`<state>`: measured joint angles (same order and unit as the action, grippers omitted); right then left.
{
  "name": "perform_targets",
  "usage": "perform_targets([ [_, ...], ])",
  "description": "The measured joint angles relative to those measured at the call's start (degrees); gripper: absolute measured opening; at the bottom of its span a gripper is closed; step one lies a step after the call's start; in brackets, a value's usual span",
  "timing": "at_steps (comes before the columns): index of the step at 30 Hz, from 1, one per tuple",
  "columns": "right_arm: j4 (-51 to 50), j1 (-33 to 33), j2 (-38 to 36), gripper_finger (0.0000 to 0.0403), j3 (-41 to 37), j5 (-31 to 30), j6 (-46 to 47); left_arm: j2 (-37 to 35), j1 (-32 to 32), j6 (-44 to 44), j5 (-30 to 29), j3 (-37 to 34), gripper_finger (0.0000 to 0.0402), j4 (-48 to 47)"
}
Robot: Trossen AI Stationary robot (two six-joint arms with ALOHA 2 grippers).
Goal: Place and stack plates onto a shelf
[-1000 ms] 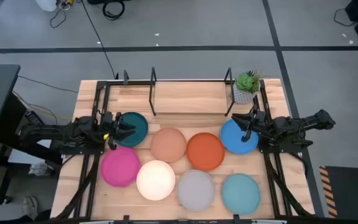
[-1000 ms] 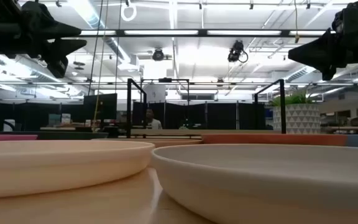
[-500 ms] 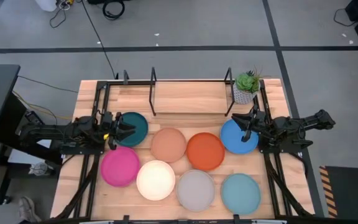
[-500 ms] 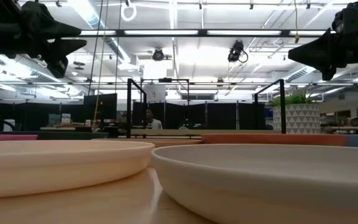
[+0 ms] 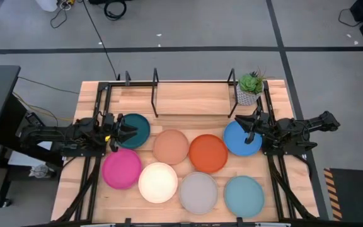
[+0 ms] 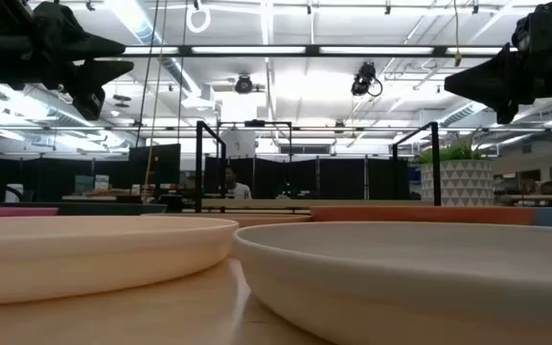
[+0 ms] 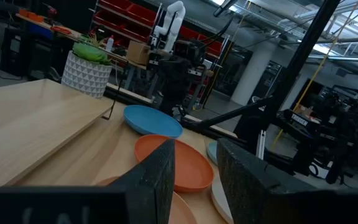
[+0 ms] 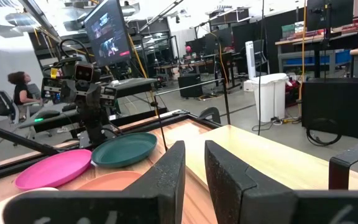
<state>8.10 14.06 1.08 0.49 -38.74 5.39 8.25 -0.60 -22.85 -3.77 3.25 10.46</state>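
Observation:
Eight plates lie flat on the wooden table: dark teal, tan, orange, blue, magenta, cream, grey and light teal. The shelf, black rods around a light board, stands along the far edge with nothing on it. My left gripper hangs above the dark teal plate's left edge, open by a narrow gap and empty. My right gripper hangs above the blue plate's right part, open by a narrow gap and empty.
A small potted green plant stands at the shelf's right end, just beyond the blue plate. Black arm frames run along the table's left side and right side. A person sits far off in the room.

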Motion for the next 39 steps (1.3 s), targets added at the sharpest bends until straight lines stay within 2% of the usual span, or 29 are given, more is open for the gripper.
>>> perform_targets([
  [13,0.02,0.00,0.00,0.0067,0.00,0.00,0.00,-0.01,0.00,-0.09,0.00,0.00,0.0125,0.27],
  [18,0.00,0.00,0.01,0.0067,0.01,0.00,0.00,-0.02,0.00,-3.25,0.00,0.04,0.0125,3.85],
  [23,0.00,-0.02,0.01,0.0067,0.00,0.00,0.00,-0.01,-0.01,2.67,0.00,0.04,0.0125,2.51],
  [27,1.76,-0.04,0.06,0.0067,0.00,-0.80,-0.02,0.00,0.00,3.18,-0.14,0.04,0.0125,2.51],
  [29,5.80,-0.07,0.00,0.0067,0.00,-2.23,-0.02,0.22,0.07,6.21,2.56,0.88,0.0125,1.06],
  [34,15.54,-0.07,0.00,0.0067,0.00,-2.14,-0.55,5.49,-0.70,7.44,16.34,6.35,0.0125,-2.74],
  [37,21.30,-0.07,0.00,0.0067,0.00,-2.14,-3.63,10.44,-2.97,8.88,16.24,9.50,0.0125,-2.64],
  [39,22.39,-0.07,0.00,0.0067,0.02,-1.73,-4.02,14.75,-4.96,11.92,12.52,11.26,0.0126,-3.55],
])
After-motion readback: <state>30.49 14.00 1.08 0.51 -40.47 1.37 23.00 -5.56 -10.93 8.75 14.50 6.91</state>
